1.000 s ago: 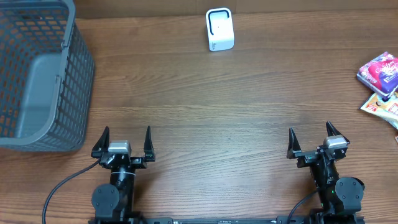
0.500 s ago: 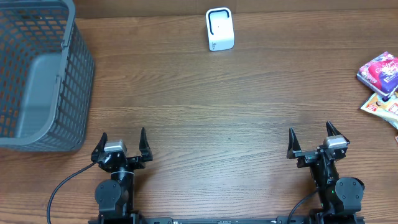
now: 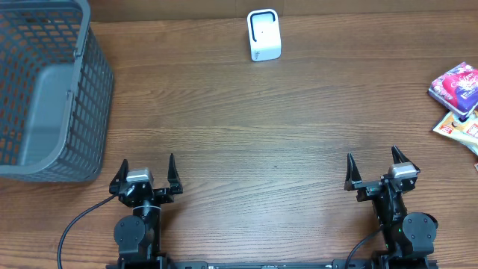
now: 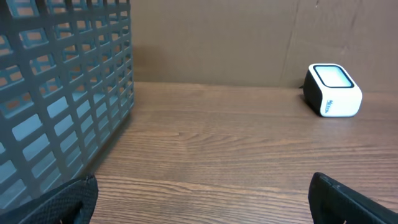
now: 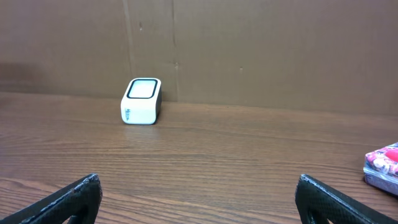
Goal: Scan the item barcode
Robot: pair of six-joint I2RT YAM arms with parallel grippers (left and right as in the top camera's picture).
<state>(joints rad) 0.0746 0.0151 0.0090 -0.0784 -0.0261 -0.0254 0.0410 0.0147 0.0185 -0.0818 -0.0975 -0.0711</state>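
A white barcode scanner (image 3: 264, 35) with a dark-rimmed window stands at the back middle of the table; the left wrist view has the scanner (image 4: 334, 90) at its right, the right wrist view has the scanner (image 5: 142, 101) at its left. The items, a pink-purple packet (image 3: 455, 84) and an orange-white packet (image 3: 457, 125), lie at the right edge, well to the right of my right gripper. The pink packet (image 5: 382, 165) shows in the right wrist view. My left gripper (image 3: 148, 161) and right gripper (image 3: 372, 154) stand open and empty near the front edge.
A grey mesh basket (image 3: 89, 97) fills the back left corner, and the basket wall (image 4: 62, 93) looms close on the left in the left wrist view. A brown cardboard wall closes off the back. Bare wood lies between the grippers and the scanner.
The left gripper lowered and shifted slightly back toward the front edge, then stayed still. The right gripper and the packets have not moved.
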